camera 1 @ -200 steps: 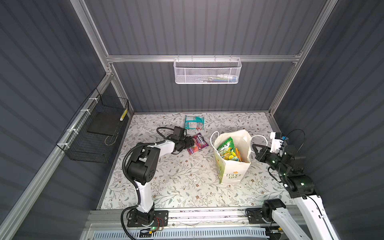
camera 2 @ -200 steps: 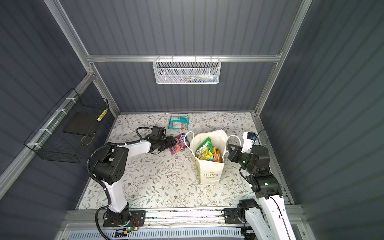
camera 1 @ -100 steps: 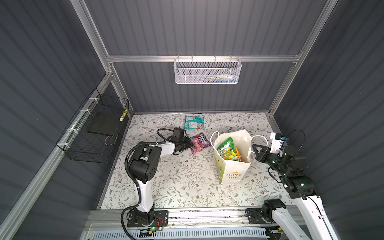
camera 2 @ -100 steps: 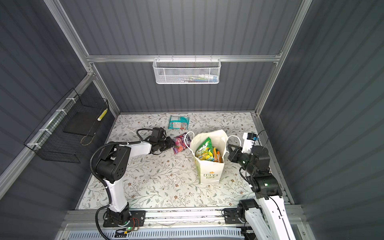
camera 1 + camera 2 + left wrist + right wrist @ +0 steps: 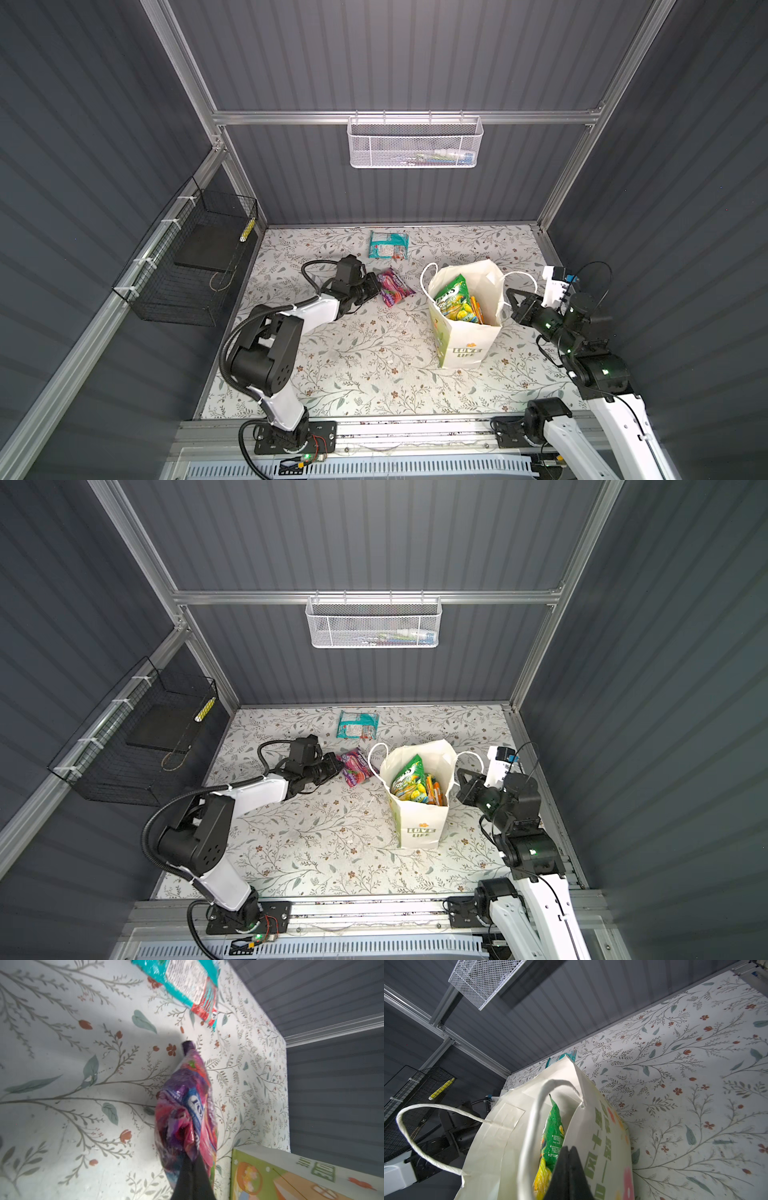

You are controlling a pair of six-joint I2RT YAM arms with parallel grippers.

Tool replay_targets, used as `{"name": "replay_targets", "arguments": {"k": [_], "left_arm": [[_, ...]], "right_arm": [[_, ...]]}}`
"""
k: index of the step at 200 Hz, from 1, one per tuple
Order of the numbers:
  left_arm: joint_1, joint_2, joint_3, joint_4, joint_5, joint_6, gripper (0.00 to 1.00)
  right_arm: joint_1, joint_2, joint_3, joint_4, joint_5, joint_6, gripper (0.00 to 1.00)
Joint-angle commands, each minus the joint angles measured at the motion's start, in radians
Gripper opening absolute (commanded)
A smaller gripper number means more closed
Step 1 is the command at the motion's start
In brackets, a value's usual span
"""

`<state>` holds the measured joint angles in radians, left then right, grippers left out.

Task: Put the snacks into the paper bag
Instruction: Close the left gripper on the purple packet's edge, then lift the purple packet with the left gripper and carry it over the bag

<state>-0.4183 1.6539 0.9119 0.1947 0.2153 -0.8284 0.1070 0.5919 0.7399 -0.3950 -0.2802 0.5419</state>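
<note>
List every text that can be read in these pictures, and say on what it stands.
"LOVE LIFE": front of the paper bag.
"RIN TEA", partly hidden: green packet inside the bag.
Purple packet: white letters on blue, too crumpled to read.
Teal packet: print too small.
Bag's side, right wrist view: green Chinese characters, not surely readable.

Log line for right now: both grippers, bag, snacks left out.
left gripper: shut on purple packet | right gripper: shut on paper bag rim, bag upright | teal packet: loose on table

Closed tight: left end effector (image 5: 377, 286), right end effector (image 5: 509, 296)
</note>
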Motion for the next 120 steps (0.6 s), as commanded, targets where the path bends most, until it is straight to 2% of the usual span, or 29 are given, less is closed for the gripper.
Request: {"name": "replay_targets", "arguments": {"k": [1, 62, 93, 120], "left_arm": [[-0.004, -0.109, -0.034, -0.027, -0.052, -0.013, 0.00], [-0.004, -0.461, -0.129, -0.197, -0.172, 0.034, 0.00], [-0.005, -0.641, -0.147, -0.246, -0.138, 0.051, 0.00], [-0.005, -0.732, -0.105, -0.292, -0.105, 0.062, 0.00]], "right_arm": [[-0.002, 0.006, -0.014, -0.005, 0.001, -0.007, 0.00], [-0.003, 0.005, -0.017, 0.001, -0.025, 0.002, 0.00], [-0.002, 0.012, -0.022, 0.001, -0.036, 0.007, 0.00], [-0.001, 0.020, -0.024, 0.002, -0.046, 0.008, 0.00]]}}
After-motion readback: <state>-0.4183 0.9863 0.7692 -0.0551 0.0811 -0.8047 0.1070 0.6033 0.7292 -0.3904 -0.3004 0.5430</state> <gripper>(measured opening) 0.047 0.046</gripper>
